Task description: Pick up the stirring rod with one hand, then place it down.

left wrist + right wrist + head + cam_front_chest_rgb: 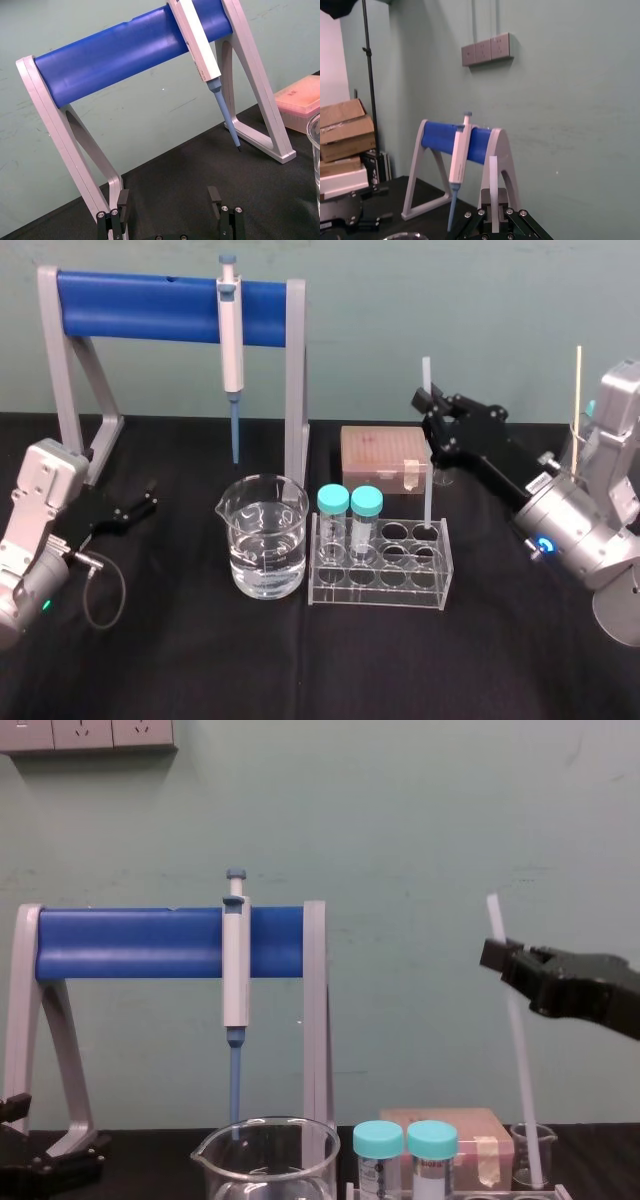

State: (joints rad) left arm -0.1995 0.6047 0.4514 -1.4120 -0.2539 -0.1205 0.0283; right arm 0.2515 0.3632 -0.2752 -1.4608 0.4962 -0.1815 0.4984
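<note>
Stirring rod (518, 1055) stands near upright toward the tabletop's (300, 670) right rear, just right of the tip box (380, 455).

1. Pipette stand (160, 308), left rear, carries 1 pipette (231, 340) hanging behind the large beaker (265, 540).
2. Right gripper (430, 408) is clamped on the rod's upper part, a short length standing proud above the jaws.
3. Left gripper (167, 197) lies parked by the left edge, near the stand's foot, fingers spread with nothing between them.
4. Tube rack (380, 590), centre, holds 2 teal-capped tubes (333, 502).
5. Small beaker (522, 1160) sits behind the rack. The rod's lower end is at the rack's right rear well.

Judgement: the lift is done and the rod is being lowered. It should go straight down along the rod's own axis into the rack's right rear well. A smooth rod can slip or swing, so the grip should hold firm and travel slowly.

Markings: no brand is legible, and the tube labels are too small to read.
</note>
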